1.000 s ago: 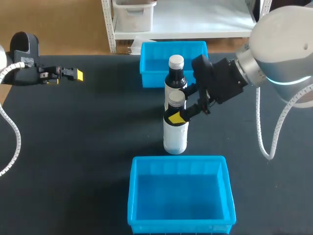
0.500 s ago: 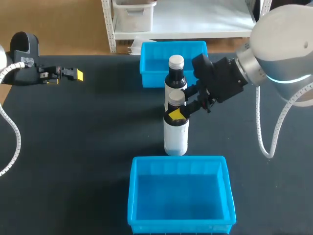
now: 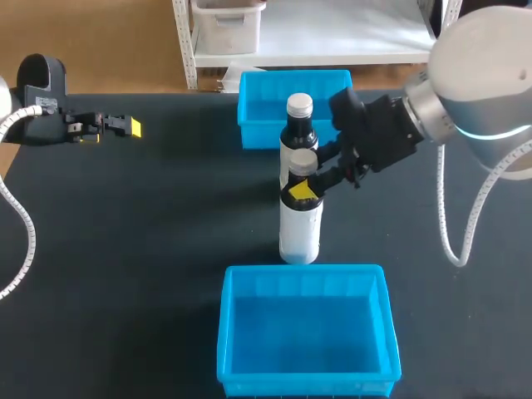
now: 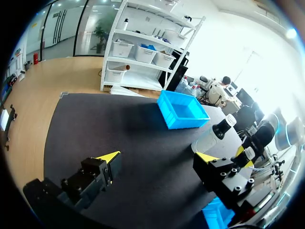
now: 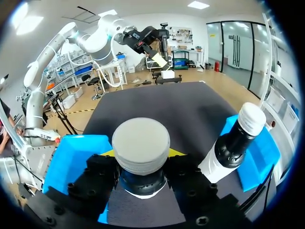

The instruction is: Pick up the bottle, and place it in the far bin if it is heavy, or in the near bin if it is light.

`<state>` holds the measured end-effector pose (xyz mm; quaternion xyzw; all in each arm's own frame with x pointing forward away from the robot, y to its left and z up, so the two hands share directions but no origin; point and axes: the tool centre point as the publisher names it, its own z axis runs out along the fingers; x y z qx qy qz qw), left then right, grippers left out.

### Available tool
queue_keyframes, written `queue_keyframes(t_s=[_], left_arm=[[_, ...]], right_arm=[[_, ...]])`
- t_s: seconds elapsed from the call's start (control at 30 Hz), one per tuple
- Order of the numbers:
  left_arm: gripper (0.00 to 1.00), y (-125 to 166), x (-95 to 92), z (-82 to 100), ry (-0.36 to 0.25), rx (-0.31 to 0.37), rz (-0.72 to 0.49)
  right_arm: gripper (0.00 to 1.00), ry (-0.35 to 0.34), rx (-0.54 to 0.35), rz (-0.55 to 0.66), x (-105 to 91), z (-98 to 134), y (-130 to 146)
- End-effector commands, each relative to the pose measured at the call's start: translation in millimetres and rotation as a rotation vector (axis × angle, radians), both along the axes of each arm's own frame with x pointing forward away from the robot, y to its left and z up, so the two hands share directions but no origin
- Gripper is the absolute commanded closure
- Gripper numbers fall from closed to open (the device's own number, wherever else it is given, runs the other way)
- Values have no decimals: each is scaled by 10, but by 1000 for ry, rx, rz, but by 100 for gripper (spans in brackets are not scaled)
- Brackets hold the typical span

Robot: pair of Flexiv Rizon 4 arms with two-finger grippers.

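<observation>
The near bottle (image 3: 299,224) is white with a pale cap and stands upright between the two bins. My right gripper (image 3: 306,186) is shut on its dark neck, just under the cap. In the right wrist view the cap (image 5: 141,144) sits between my right gripper's (image 5: 141,160) fingers, and yellow tips peek out on both sides. A second bottle (image 3: 298,133) with a dark neck stands right behind it, also seen beside the gripper (image 5: 232,148). My left gripper (image 3: 125,126) hovers open at the far left, holding nothing (image 4: 159,160).
The far blue bin (image 3: 258,112) sits at the back of the black table behind the bottles. The near blue bin (image 3: 241,332) lies at the front edge, right before the held bottle. Both bins look empty.
My right gripper's fingers have closed in on the near bottle's neck. The cap has shifted slightly up in the head view. The left arm has not moved.
</observation>
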<state>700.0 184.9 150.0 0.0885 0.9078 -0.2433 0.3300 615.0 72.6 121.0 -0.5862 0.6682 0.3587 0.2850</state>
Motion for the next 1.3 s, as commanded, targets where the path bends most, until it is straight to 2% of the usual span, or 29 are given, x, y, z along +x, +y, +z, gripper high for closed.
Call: queue_keyframes(t_s=[0.03,0.53,0.87,1.13,1.3], left_arm=[[0,0,0,0,0,0,0],[0,0,0,0,0,0,0],[0,0,0,0,0,0,0],[0,0,0,0,0,0,0],[0,0,0,0,0,0,0]], right_arm=[[100,-10,1,-8,-12,23,-55],[100,-45,-3,-87,237,224,-352],[100,-52,-16,-196,446,438,-861],[100,-80,-41,-276,459,630,-1157],[100,-91,-41,-301,376,777,-1238]])
